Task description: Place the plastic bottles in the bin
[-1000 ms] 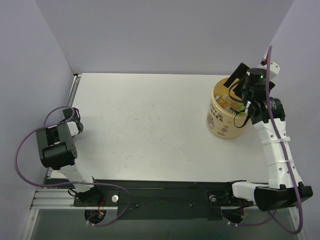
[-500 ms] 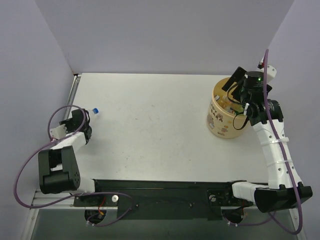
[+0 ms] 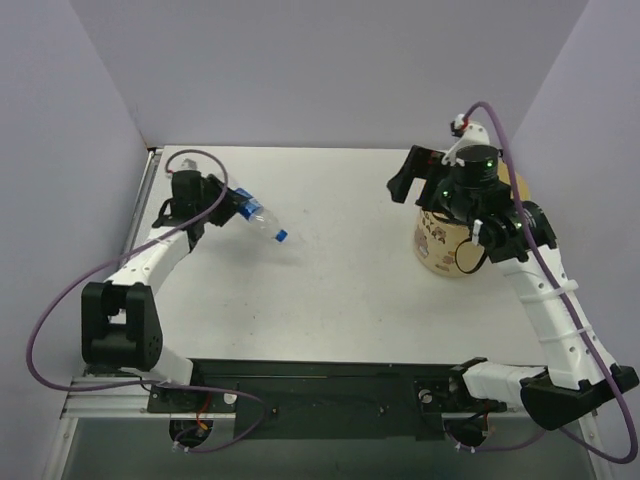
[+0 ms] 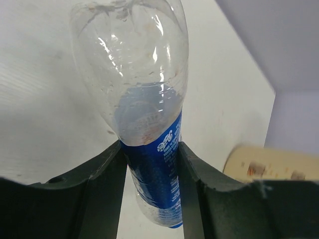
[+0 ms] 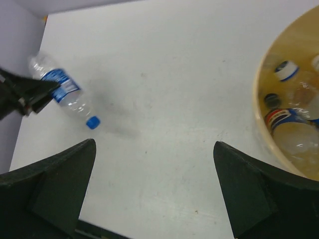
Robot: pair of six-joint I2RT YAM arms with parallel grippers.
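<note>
Lavender walls close in a white counter (image 3: pixel 330 270), with the two arms reaching out over it from the near edge. At the far left, the left gripper (image 3: pixel 228 204) is clamped tight on a bottle (image 3: pixel 257 218), its fingers (image 4: pixel 107 169) pressing on both sides of the blue label. The bottle is clear with a blue cap that points toward the middle of the counter, and it slants downward cap-first. Its shadow falls on the counter a little apart from it. Well apart, at the far right, stands the tan bin (image 3: pixel 440 250), upright, a cartoon print on its side. Several bottles lie inside it, among them one with a blue label and one with a white cap. The right gripper (image 3: pixel 408 178) hangs just left of the bin, above the counter, its jaws spread wide with nothing between them.
</note>
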